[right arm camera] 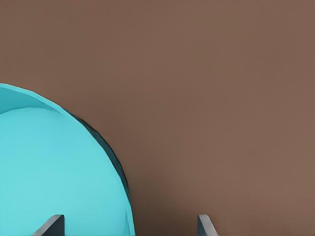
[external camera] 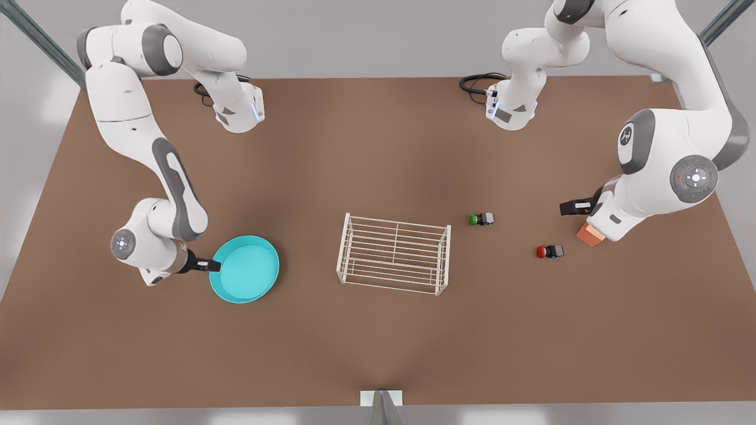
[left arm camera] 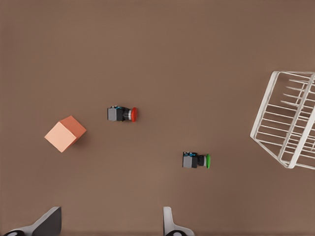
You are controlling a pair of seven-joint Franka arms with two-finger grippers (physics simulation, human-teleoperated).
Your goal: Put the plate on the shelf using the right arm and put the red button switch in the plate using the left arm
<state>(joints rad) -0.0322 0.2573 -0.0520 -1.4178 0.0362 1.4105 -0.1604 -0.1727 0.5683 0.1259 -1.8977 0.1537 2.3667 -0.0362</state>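
Note:
The turquoise plate [external camera: 245, 268] lies flat on the table at the front view's left. My right gripper [external camera: 207, 265] is at its left rim, open, and in the right wrist view the plate [right arm camera: 54, 177] has its rim running between the two fingertips of the gripper [right arm camera: 128, 226]. The white wire shelf [external camera: 393, 254] stands mid-table. The red button switch [external camera: 548, 252] lies on its side to the shelf's right, also seen as the red button switch [left arm camera: 122, 114]. My left gripper [external camera: 574, 206] hangs open beside the orange cube, holding nothing, its fingertips [left arm camera: 49, 221] wide apart.
A green-capped switch [external camera: 481, 219] lies between the shelf and the red one. An orange cube [external camera: 590, 234] sits just under the left arm's wrist. Brown table [external camera: 378, 147] stretches open behind the shelf; both arm bases stand at the far edge.

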